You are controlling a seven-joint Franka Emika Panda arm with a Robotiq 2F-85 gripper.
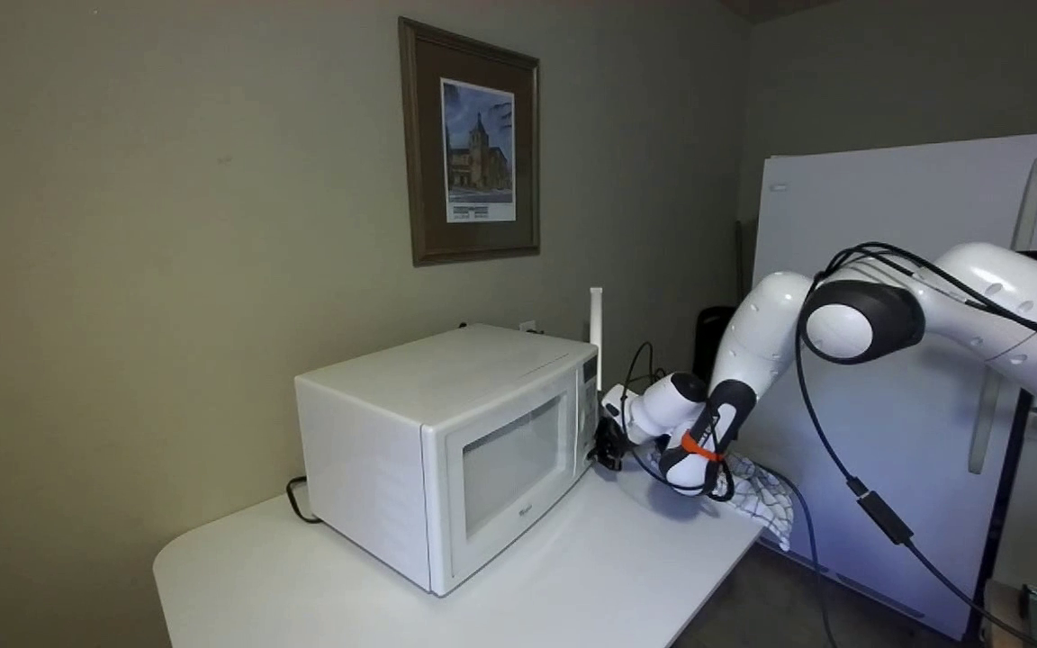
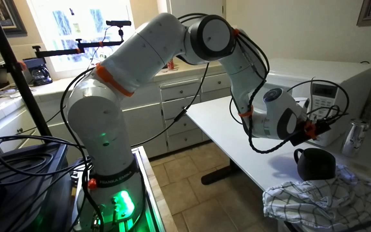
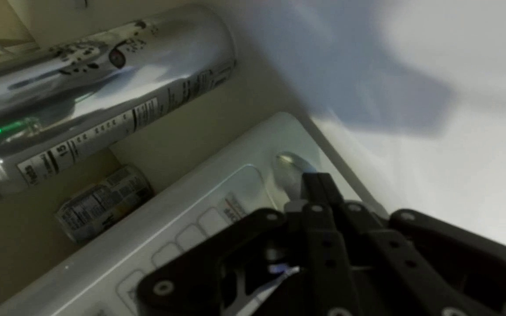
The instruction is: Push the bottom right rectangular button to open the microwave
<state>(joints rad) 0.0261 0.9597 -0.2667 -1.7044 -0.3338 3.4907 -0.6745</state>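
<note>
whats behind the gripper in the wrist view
Past the gripper show the microwave, some of its keys, part of what looks like the door button, and the table. Anything directly behind the gripper is covered.

White microwave (image 1: 451,441), black end effector (image 3: 322,181), black mug (image 2: 317,164), white cloth (image 2: 314,201) (dark-checked).

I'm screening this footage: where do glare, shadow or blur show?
In the wrist view, glare streaks the large silver can, a bluish shadow crosses the tabletop, and lettering on the microwave looks soft; in an exterior view, the window is washed out; in both exterior views, a soft shadow lies beneath the arm.
</note>
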